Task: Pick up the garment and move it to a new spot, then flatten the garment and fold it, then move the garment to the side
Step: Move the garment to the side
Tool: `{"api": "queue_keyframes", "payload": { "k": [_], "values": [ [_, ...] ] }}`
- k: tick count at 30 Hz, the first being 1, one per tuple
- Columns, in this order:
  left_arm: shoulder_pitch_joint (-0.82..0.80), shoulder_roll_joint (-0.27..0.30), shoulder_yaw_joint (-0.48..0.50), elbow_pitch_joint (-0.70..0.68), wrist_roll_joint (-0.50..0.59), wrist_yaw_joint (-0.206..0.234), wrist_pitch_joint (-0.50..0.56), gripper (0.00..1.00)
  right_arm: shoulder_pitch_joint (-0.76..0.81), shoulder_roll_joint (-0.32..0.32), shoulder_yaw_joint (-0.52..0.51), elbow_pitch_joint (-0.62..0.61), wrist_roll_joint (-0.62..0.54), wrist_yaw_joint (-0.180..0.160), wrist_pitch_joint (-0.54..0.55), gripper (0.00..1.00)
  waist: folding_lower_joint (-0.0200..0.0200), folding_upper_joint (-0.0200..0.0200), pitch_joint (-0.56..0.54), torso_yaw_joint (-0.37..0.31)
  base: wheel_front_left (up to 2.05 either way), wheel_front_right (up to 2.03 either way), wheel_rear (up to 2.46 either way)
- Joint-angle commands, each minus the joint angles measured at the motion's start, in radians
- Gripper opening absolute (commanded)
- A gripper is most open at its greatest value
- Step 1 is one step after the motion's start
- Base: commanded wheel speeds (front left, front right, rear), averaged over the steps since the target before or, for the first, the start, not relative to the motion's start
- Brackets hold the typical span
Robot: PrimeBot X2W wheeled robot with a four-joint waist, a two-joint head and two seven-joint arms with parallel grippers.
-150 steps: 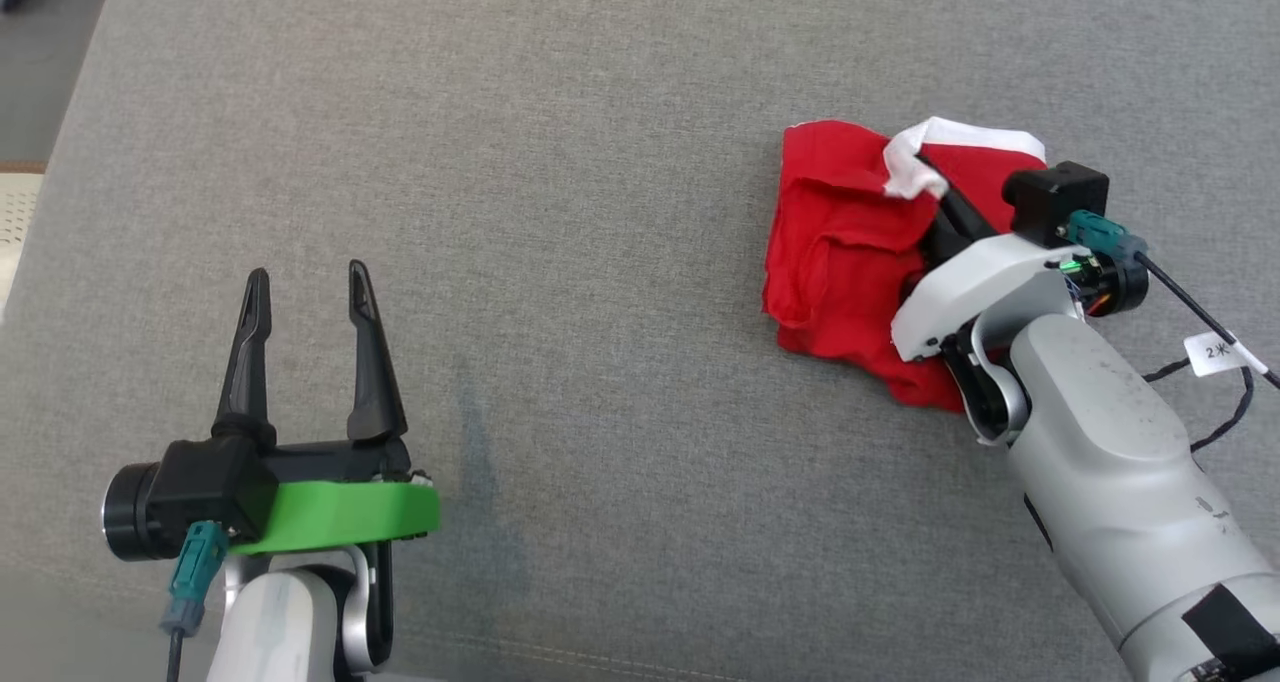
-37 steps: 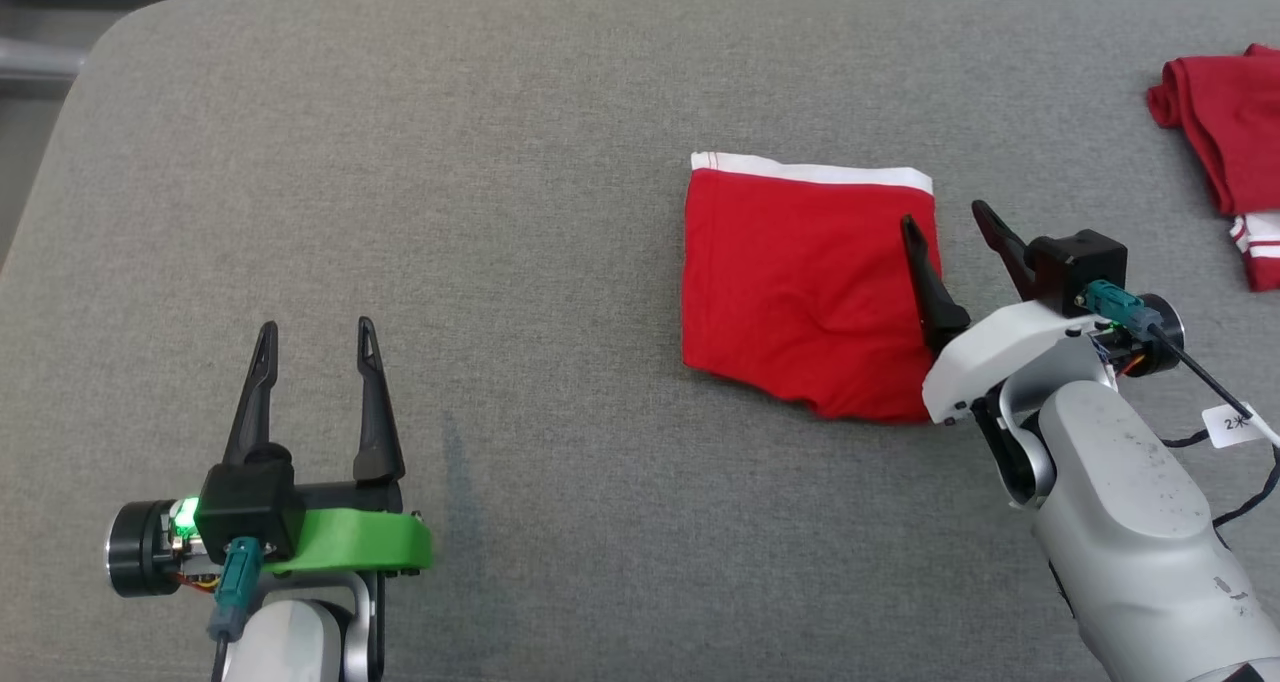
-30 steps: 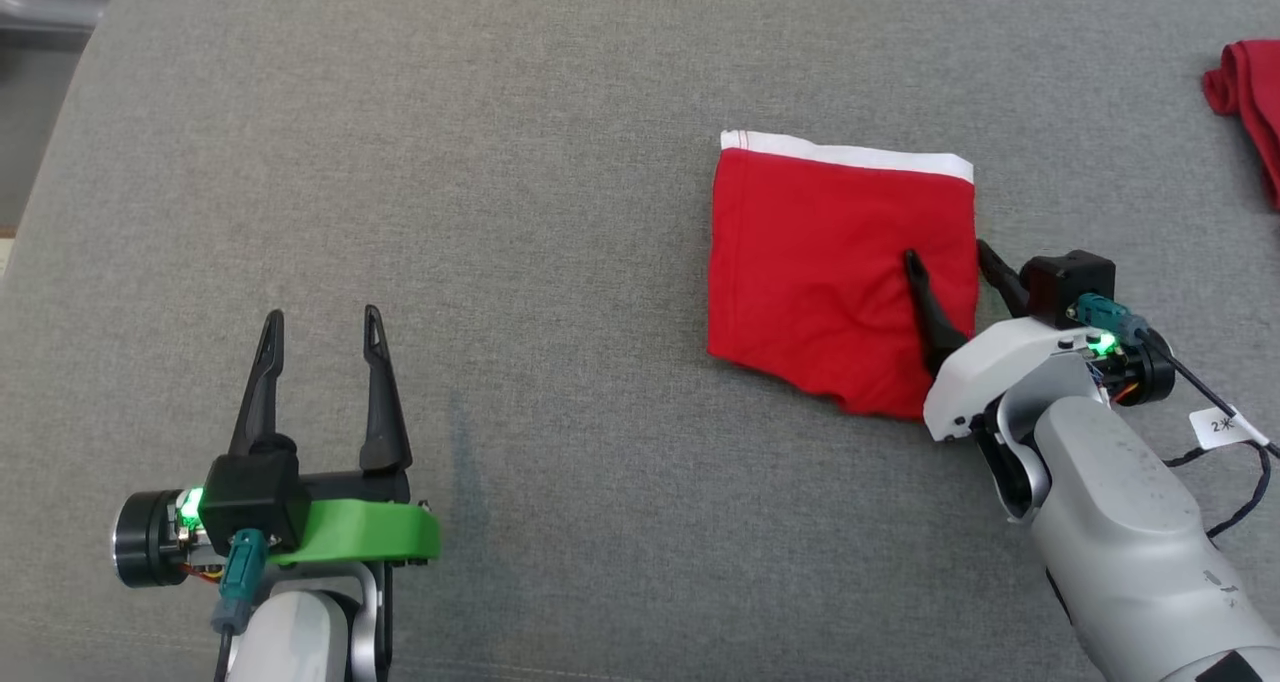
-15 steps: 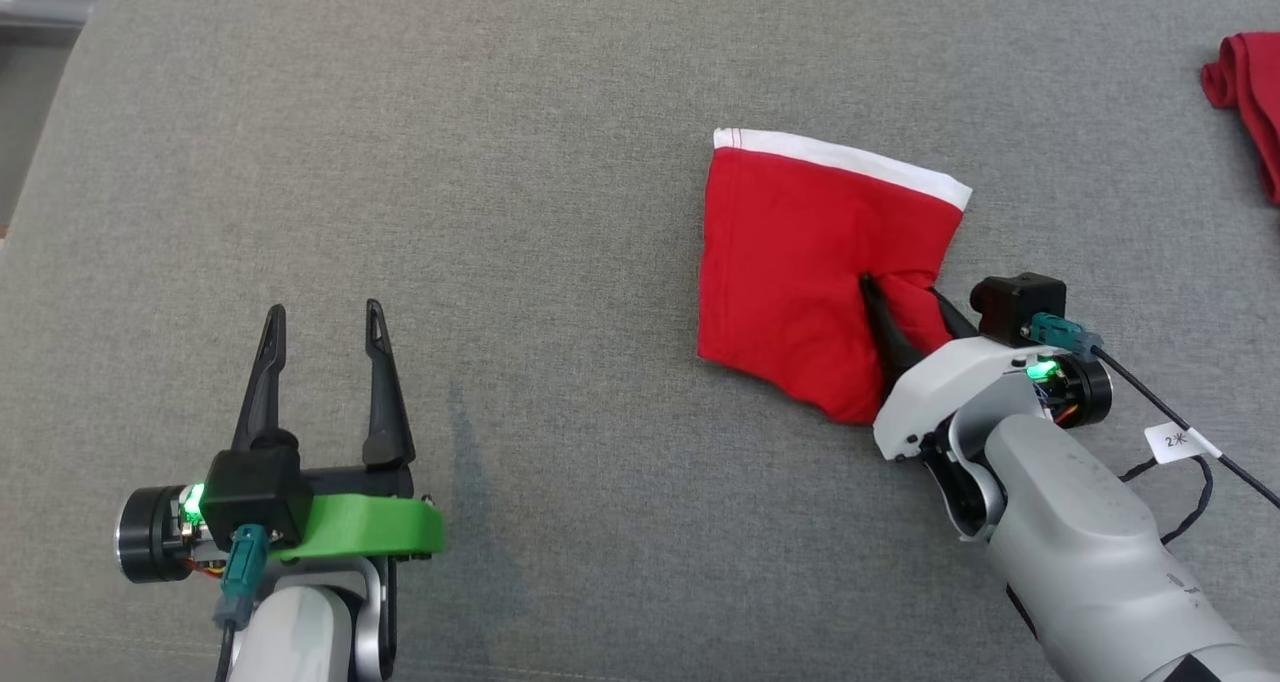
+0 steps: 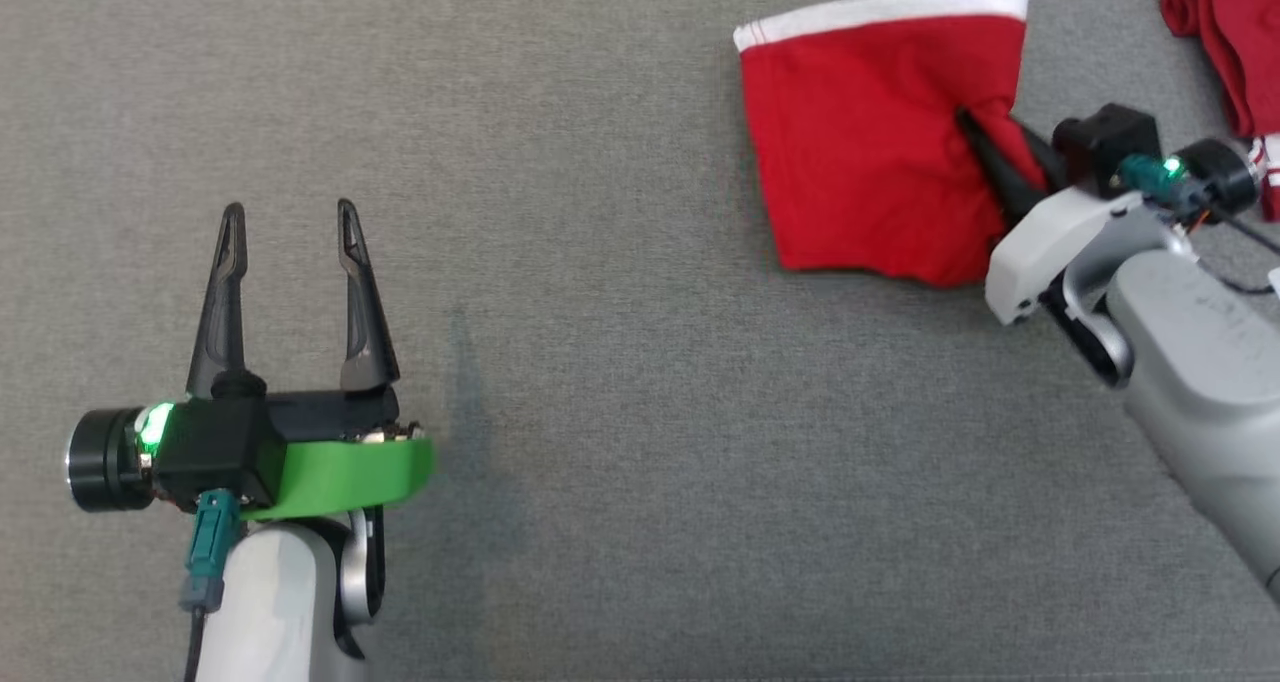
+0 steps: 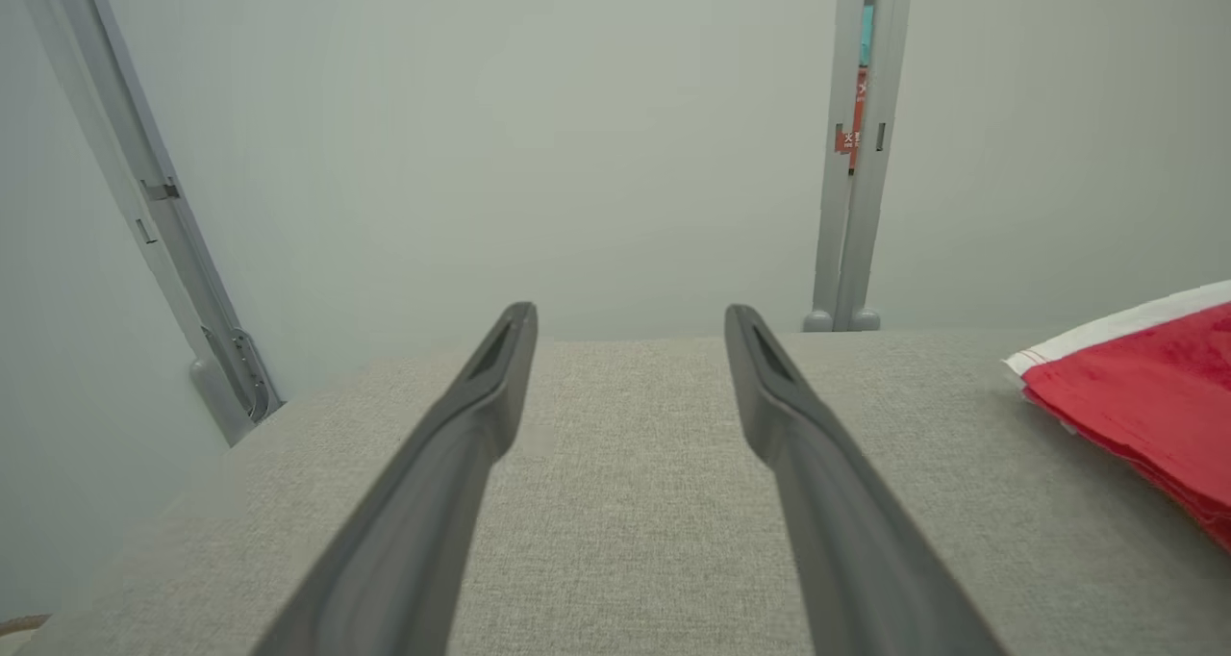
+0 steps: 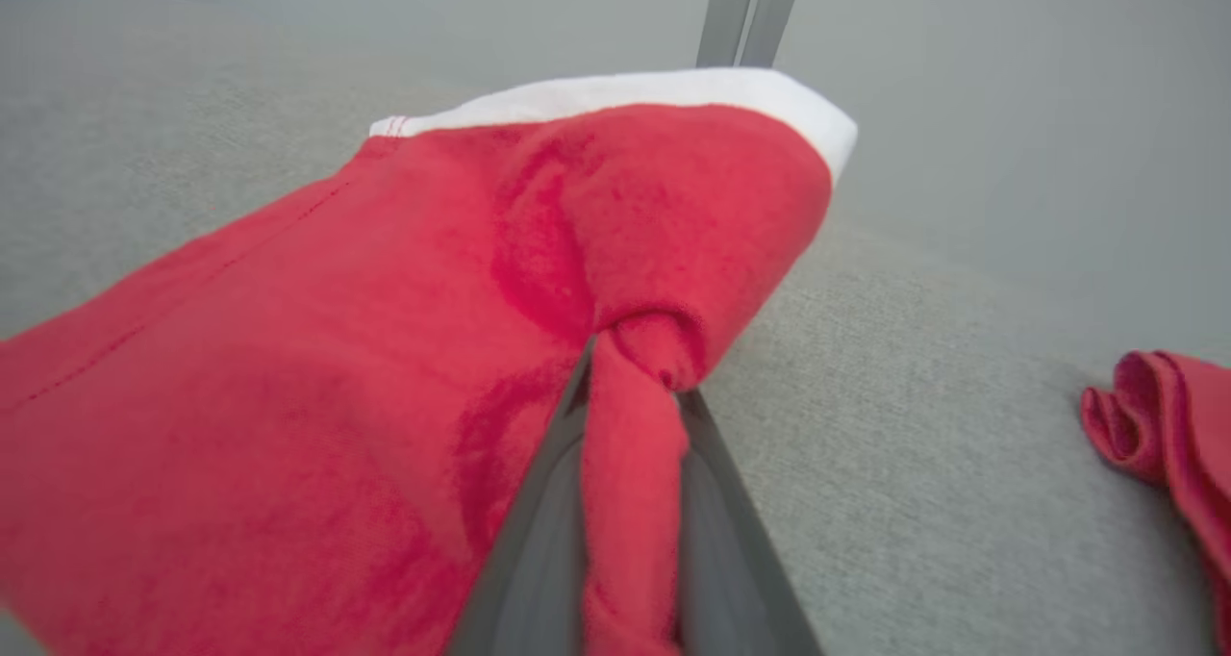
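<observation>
Wide bare run of grey woven fabric surface (image 5: 600, 262) between left gripper (image 5: 289, 207) and folded red garment with white waistband (image 5: 870, 132). Right of it, the narrow gap is occupied by right gripper (image 5: 990, 127); crumpled dark-red cloth (image 5: 1225, 52) just beyond.

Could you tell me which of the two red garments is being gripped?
The folded garment with the white waistband: the right gripper pinches its right edge. The darker red garment at the far right lies untouched.
</observation>
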Motion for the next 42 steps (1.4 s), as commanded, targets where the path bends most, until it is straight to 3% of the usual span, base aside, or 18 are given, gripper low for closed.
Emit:
{"api": "queue_keyframes", "payload": {
  "k": [1, 7, 16, 26, 31, 36, 37, 38, 42],
  "values": [
    [-0.036, 0.003, 0.003, -0.015, 0.013, -0.002, 0.0, 1.0, -0.044, -0.038, 0.022, -0.017, -0.001, -0.002, -0.003, 0.0, 0.0, 0.0, 0.086, -0.083, 0.0, 0.0, 0.0],
    [-0.096, 0.028, -0.002, -0.062, 0.066, -0.005, 0.001, 1.0, -0.17, -0.177, 0.102, -0.065, 0.053, -0.002, -0.003, 0.0, 0.0, 0.0, 0.202, -0.192, 0.0, 0.0, 0.0],
    [-0.169, 0.098, -0.017, -0.127, 0.134, -0.008, 0.001, 1.0, -0.325, -0.317, 0.15, -0.031, 0.152, -0.002, -0.003, 0.0, 0.0, 0.0, 0.343, -0.32, 0.0, 0.0, 0.0],
    [-0.197, 0.12, -0.051, -0.187, 0.174, -0.011, 0.004, 1.0, -0.46, -0.477, 0.272, 0.065, 0.207, -0.002, -0.003, 0.0, 0.0, 0.0, 0.4, -0.325, 0.0, 0.0, 0.0],
    [-0.183, 0.126, -0.052, -0.228, 0.181, -0.001, 0.011, 1.0, -0.573, -0.505, 0.362, 0.12, 0.215, -0.002, 0.007, 0.0, 0.0, 0.0, 0.412, -0.31, 0.0, 0.0, 0.0],
    [-0.174, 0.128, -0.053, -0.25, 0.181, 0.006, 0.013, 1.0, -0.652, -0.486, 0.45, 0.185, 0.212, -0.002, 0.03, 0.0, 0.0, 0.0, 0.42, -0.292, 0.0, 0.0, 0.0],
    [-0.171, 0.127, -0.053, -0.253, 0.181, 0.009, 0.013, 1.0, -0.662, -0.483, 0.459, 0.201, 0.219, -0.002, 0.035, 0.17, 0.0, 0.0, 0.421, -0.289, 0.0, 0.0, 0.0],
    [-0.167, 0.128, -0.053, -0.255, 0.18, 0.009, 0.013, 1.0, -0.669, -0.478, 0.466, 0.224, 0.23, -0.002, 0.043, 1.0, 0.0, 0.0, 0.42, -0.286, 0.0, 0.0, 0.0],
    [-0.155, 0.129, -0.047, -0.25, 0.165, 0.018, 0.009, 1.0, -0.663, -0.47, 0.489, 0.283, 0.269, -0.002, 0.05, 1.0, 0.0, 0.0, 0.406, -0.276, 0.0, 0.0, 0.0]
  ]
}}
